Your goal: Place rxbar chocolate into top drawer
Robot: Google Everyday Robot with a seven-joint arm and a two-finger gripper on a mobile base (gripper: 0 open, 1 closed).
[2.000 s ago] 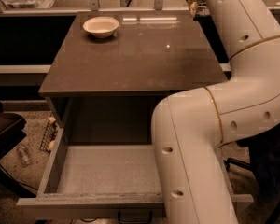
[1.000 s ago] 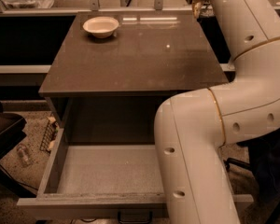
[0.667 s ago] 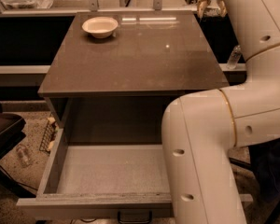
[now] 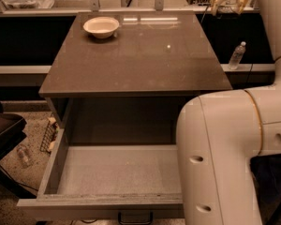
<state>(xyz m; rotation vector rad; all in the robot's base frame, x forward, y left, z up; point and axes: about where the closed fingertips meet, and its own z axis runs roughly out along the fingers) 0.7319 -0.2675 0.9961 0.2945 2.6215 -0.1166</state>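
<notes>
- The gripper [image 4: 231, 3] hangs past the far right corner of the smooth brown counter [image 4: 145, 55], well right of the white round bowl [image 4: 101, 26]. Its jaws stand spread, with nothing dark between them.
- The rxbar chocolate cannot be made out anywhere, so its direction and long axis cannot be told.
- The top drawer [image 4: 98, 201], well nearer than the bowl, stands pulled out: matte grey bottom, thick sides.

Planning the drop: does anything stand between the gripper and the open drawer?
Nothing visible does. The gripper hangs past the table's far right corner; the bowl sits far left; the drawer's visible floor is bare. The arm hides its right part.
</notes>
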